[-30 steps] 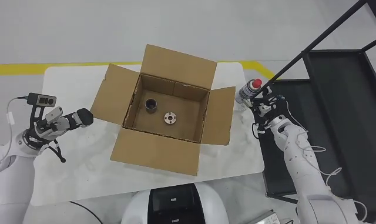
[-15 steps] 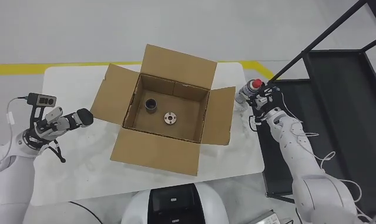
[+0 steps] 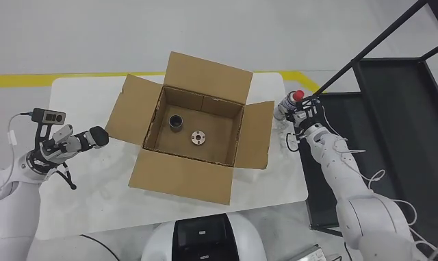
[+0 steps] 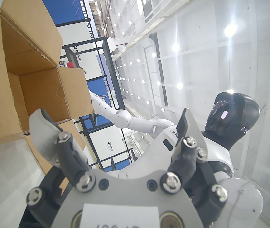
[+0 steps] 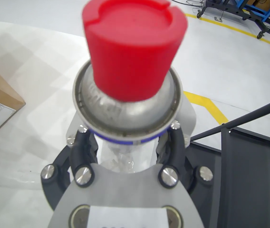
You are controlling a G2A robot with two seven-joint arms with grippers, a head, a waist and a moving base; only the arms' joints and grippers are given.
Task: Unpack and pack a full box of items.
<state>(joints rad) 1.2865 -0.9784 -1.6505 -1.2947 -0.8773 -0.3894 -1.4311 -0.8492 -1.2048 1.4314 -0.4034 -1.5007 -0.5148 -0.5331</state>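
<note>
An open cardboard box (image 3: 194,180) stands in the middle of the white table (image 3: 82,199). On its floor lie a dark ring-shaped part (image 3: 176,121) and a round disc (image 3: 198,136). At the table's right edge, beside the box's right flap, my right gripper (image 3: 297,113) is closing around a spray can (image 3: 290,105) with a red cap (image 5: 132,46). The fingers (image 5: 177,141) stand on both sides of the can's body. My left gripper (image 3: 96,135) hovers left of the box, open and holding nothing (image 4: 113,129), with the box's side (image 4: 30,88) ahead of it.
A black metal rack (image 3: 390,117) stands just right of the table, close behind the right arm. A yellow floor line (image 3: 41,78) runs behind the table. Bare tabletop lies in front of the box and to its left.
The right arm has shifted a little toward the box, its gripper moving in around the can, which has stayed still. The left arm has stayed still.
</note>
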